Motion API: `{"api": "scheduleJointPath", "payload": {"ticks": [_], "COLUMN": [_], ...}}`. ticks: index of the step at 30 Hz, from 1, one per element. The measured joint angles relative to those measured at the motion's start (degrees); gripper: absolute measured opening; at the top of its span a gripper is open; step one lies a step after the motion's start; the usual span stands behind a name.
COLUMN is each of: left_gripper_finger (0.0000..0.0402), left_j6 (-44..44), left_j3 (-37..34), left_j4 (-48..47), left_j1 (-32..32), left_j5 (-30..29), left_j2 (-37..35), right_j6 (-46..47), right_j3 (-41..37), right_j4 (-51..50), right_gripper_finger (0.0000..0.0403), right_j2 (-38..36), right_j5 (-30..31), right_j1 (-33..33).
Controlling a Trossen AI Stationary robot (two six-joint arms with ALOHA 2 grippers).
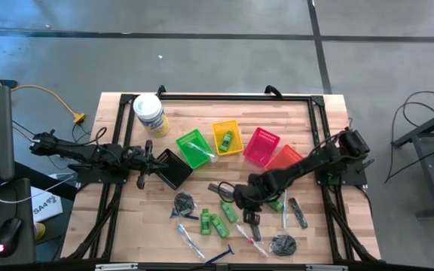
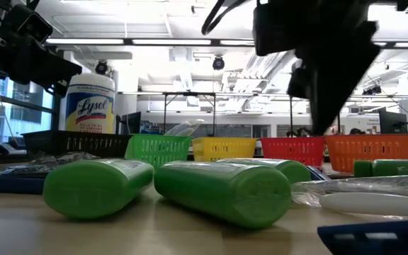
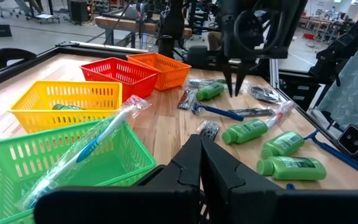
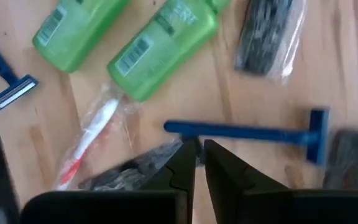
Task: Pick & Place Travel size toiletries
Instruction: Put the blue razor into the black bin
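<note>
Wooden tabletop (image 1: pixel 126 226) seen from above: toiletries lie scattered near the front edge, and the right tool (image 1: pixel 241 197) hovers among them, nearer than the left tool (image 1: pixel 143 162), clenched beside the baskets. Right wrist view: a blue razor (image 4: pixel 247 132) lies crosswise just beyond the nearly closed, empty fingertips, with bare wood around it.

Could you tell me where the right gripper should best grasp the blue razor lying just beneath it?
Probably mid-handle, coming straight down. The blue razor lies flat, its thin handle bare wood-side; its head sits beside a dark packet. The right gripper hovers nearly shut, so open first.
</note>
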Motion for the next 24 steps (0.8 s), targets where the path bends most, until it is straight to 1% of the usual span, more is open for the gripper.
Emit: {"api": "scheduleJointPath", "payload": {"ticks": [4,7,12,15,18,21,24], "left_gripper_finger": [0.0,0.0,0.0,0.0,0.0,0.0,0.0], "left_j6": [-0.4,-0.4,0.0,0.2,0.2,0.2,0.2], "left_j3": [0.0,0.0,0.0,0.0,0.0,0.0,0.0], "left_j4": [0.0,0.0,0.0,-0.1,-0.3,-0.6,-0.8], "left_j1": [0.0,0.0,0.0,0.0,0.0,0.0,0.0], "left_j5": [0.0,0.0,0.0,0.0,1.3,2.8,3.0], "left_j2": [0.0,0.0,0.0,0.0,0.0,0.0,0.0], "right_j6": [5.6,10.8,21.5,27.4,30.5,31.8,31.3], "right_j3": [0.0,0.0,0.0,0.0,0.0,0.0,0.0], "right_j4": [-1.3,-1.2,-1.4,-1.3,-2.2,-2.7,-2.6], "right_gripper_finger": [0.0029,0.0048,0.0119,0.0166,0.0198,0.021,0.0209], "right_j2": [0.0,0.1,0.1,0.4,1.9,4.2,6.9], "right_j5": [-1.6,-1.2,-0.7,-2.6,-4.9,-8.4,-9.9], "right_j1": [-0.1,-0.6,-2.8,-4.2,-5.0,-5.1,-5.1]}}
